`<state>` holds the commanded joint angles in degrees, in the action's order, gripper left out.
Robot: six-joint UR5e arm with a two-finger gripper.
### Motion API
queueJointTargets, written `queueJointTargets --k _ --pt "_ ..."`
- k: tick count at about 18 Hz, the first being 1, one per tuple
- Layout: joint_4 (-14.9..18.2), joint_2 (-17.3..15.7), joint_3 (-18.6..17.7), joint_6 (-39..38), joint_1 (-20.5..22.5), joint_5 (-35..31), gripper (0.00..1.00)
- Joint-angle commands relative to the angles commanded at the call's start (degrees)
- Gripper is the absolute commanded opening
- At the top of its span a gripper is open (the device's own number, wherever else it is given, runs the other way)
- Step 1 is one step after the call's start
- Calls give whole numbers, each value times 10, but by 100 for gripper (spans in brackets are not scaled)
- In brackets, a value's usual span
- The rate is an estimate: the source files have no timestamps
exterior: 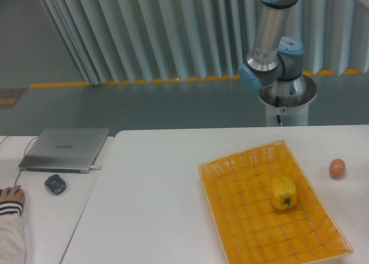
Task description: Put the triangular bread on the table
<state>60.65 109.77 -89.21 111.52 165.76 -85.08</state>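
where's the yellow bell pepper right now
The yellow bell pepper lies inside the yellow woven basket tray, in its right half, on the camera view's right side, left of the small brown egg.

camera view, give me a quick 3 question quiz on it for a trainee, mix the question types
1. True or false: the yellow pepper lies inside the woven basket.
2. Multiple choice: where is the brown egg? A) in the basket, B) on the white table to the right of the basket, C) on the laptop.
3. Fill in: can the gripper or the triangular bread be seen in this view? ____

Key
1. True.
2. B.
3. No. Only the arm's upper links show, and neither the gripper nor the bread is in the frame.
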Motion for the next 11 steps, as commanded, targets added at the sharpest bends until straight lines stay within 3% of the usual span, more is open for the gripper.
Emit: queueJointTargets --k 7,8,11 --pt "-1 11 0 65 40 28 17" --pt "-1 11 0 65 41 29 26" --pt "-2 11 -3 65 40 31 66"
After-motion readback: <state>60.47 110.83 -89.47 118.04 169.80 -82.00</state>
